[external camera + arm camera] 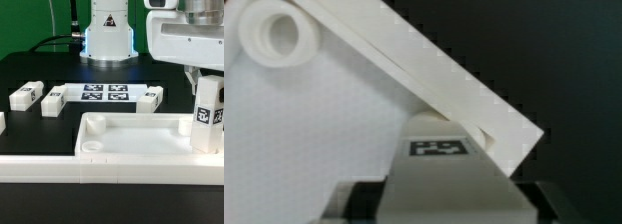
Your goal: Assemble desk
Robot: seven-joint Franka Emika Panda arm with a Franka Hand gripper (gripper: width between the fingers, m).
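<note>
Exterior view: my gripper [206, 88] is clamped on one white leg [208, 122]. I hold it upright so that its lower end meets the desk top [135, 122] squarely at the corner directly beneath my hand. The raised rim [438, 75] hides the foot, so I cannot tell whether the leg is seated in that corner.

In the wrist view the leg's tag [441, 148] shows between my fingers. The rim runs off from my fingertips toward a round socket [281, 38], open and empty, well away from my hand.

One loose leg [152, 96] lies beside the marker board [105, 93] on the side nearer my hand. A pair of legs [52, 98] lies on its far side. I judge the vertical hold is meant to let me press or twist straight down.
</note>
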